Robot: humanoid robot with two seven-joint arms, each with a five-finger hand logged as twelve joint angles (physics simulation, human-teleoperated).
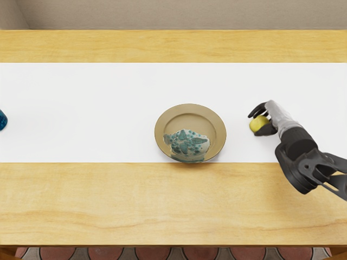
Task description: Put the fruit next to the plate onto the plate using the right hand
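Scene: We look down on a wooden tabletop [173,200] crossed by a white runner [97,108], with a golden-brown plate [160,130] at its middle.
Fruit: A small yellow fruit [258,124] sits on the runner to the right of the plate, well apart from its rim.
Right hand: The right hand [267,118] comes in from the right edge and curls its dark fingers [256,111] over and under the fruit, cupping it. We judge this a grasp, though we cannot tell how firm it is.
Lift: We see no clear gap between fruit and runner, so we read the fruit as not yet raised.
Plate: It shows only a green mottled pattern, and no fruit lies on it.
Left side: A blue object [1,120] peeks in at the left edge, and the left arm is out of view.
Progress: We judge the task to be at an early stage. Reach and grip appear done; lifting, carrying leftward to the plate and letting go are all left.
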